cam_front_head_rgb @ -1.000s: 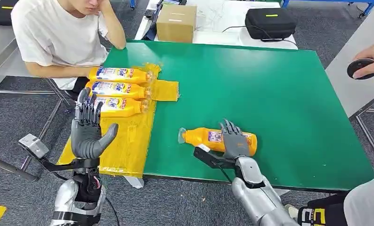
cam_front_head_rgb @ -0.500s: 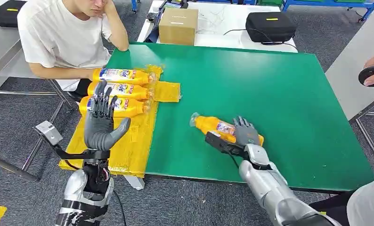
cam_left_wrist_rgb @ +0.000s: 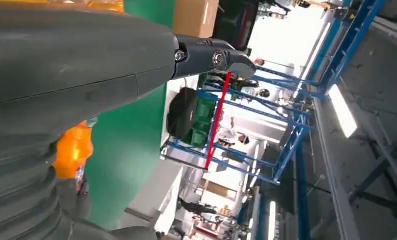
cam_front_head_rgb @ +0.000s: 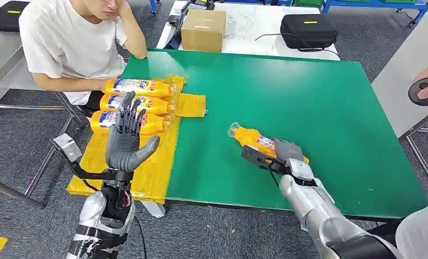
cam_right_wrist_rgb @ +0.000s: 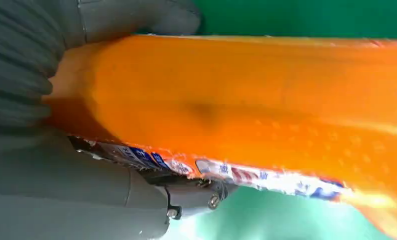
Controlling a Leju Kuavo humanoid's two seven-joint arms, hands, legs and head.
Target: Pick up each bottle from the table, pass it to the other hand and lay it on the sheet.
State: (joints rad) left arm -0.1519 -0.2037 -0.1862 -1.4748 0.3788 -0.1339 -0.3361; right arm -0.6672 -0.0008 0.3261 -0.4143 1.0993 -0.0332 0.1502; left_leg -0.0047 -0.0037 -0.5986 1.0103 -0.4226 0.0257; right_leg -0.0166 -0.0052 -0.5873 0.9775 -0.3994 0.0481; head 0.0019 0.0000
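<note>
Right hand (cam_front_head_rgb: pixel 288 152) grips orange bottle (cam_front_head_rgb: pixel 253 138); left hand (cam_front_head_rgb: pixel 125 141) spread.

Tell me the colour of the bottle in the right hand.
Orange bottle, clearest in the right wrist view.

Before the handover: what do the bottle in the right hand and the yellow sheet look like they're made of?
Bottle: likely translucent orange plastic, glossy; light glows through its body in the right wrist view, and it carries a printed label. The right hand grips it. Yellow sheet: probably thin plastic film, shiny and wrinkled, with crinkled highlights near the three laid bottles.
</note>
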